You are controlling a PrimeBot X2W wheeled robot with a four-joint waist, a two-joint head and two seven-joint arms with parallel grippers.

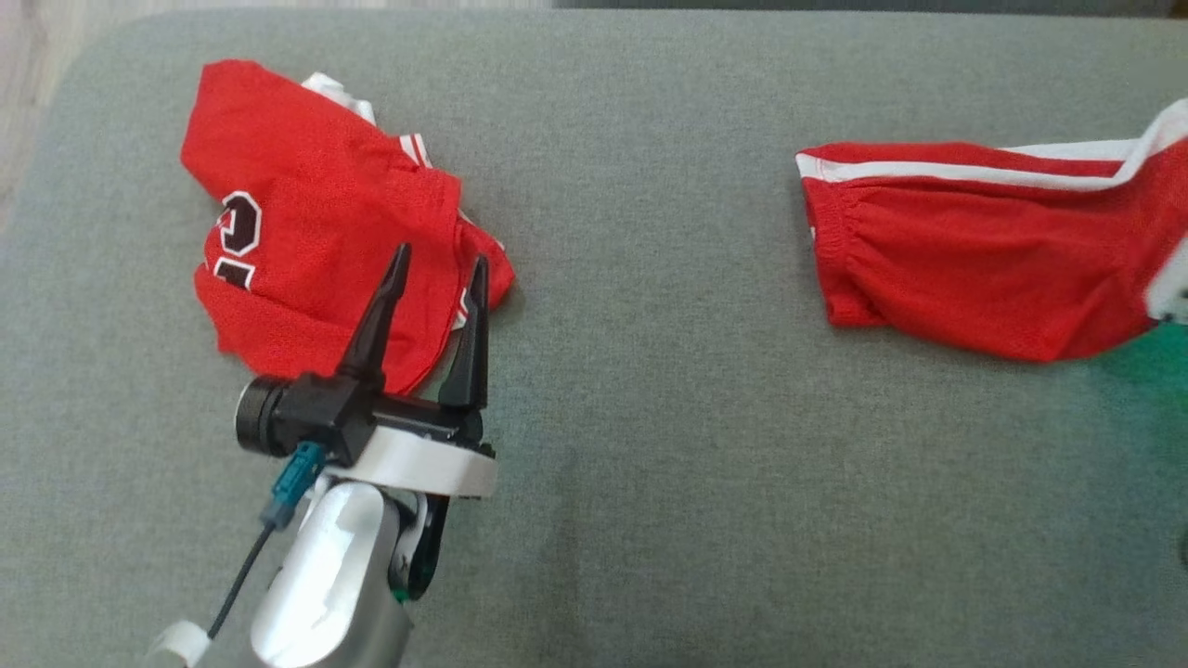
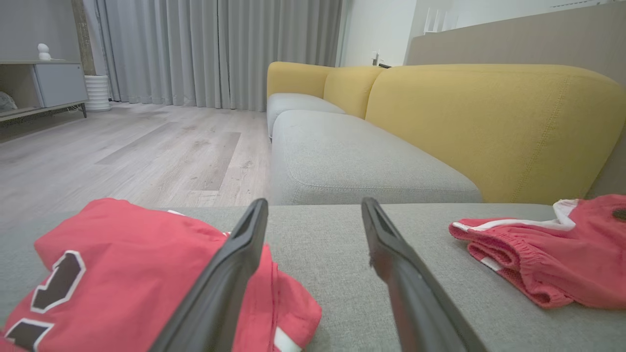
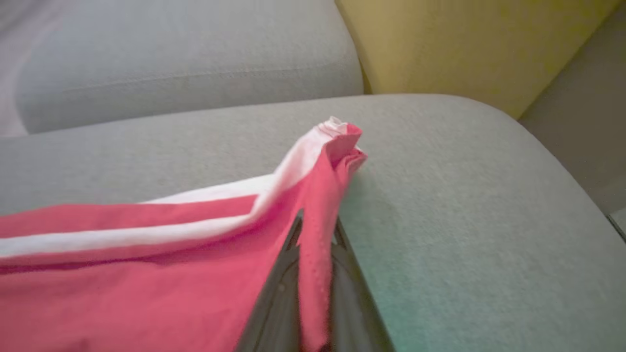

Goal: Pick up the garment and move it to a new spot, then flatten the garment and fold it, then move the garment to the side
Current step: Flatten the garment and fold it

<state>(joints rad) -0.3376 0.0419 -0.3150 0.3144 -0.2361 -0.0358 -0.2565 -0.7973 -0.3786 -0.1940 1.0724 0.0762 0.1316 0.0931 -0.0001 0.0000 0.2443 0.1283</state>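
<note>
Your right gripper [image 3: 318, 222] is pinching the red shorts [image 1: 965, 269] — your left gripper [image 1: 441, 255] is hovering wide open by the jersey [image 1: 306, 213].

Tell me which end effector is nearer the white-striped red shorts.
Right. The right end effector is shut on the shorts; the left end effector stands open at the numbered jersey, well apart from them.

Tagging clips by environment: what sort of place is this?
Most likely a home living room. Cues: a sofa with yellow backs and grey seats, a wood floor, and floor-length curtains. The red shorts lie on a grey cushion.
</note>
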